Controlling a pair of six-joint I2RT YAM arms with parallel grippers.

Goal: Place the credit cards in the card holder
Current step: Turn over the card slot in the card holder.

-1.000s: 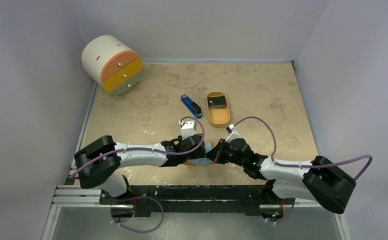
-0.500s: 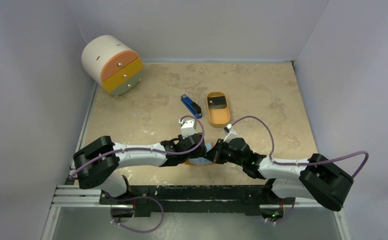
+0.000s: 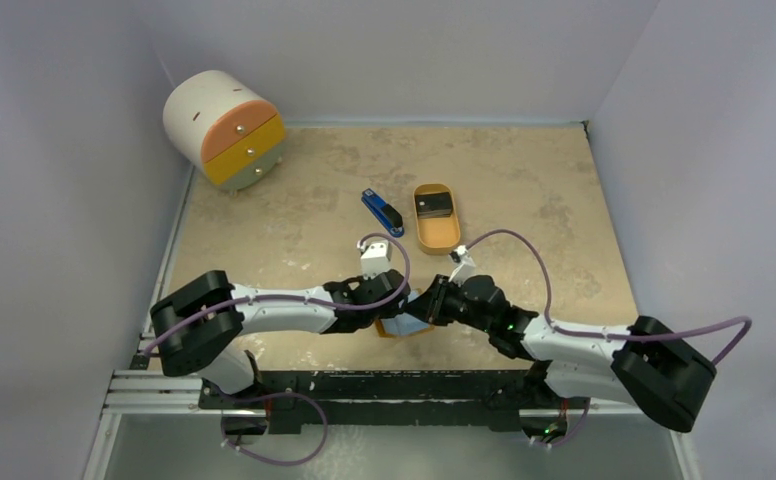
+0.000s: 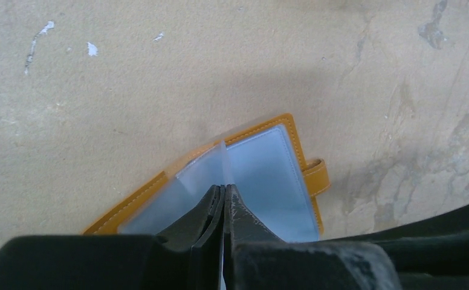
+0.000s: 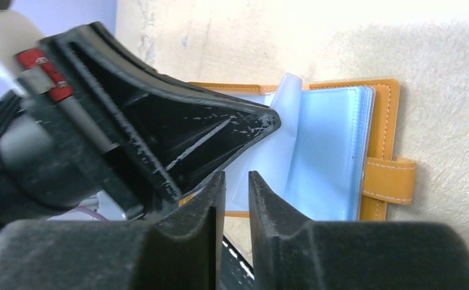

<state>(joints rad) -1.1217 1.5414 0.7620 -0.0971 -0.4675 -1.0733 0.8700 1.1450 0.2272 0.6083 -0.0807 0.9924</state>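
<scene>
Card holder [image 4: 278, 124], lying open: left gripper [image 4: 224, 188] has just pinched shut on one clear sleeve [image 4: 219, 162] (pocket readied for loading), right gripper [image 5: 236, 181] newly parted slightly, holding nothing.

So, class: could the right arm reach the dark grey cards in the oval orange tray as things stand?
Probably yes. The oval orange tray holding the dark grey cards lies just beyond the right gripper, with nothing standing between them, and its jaws stand slightly apart, empty.
</scene>
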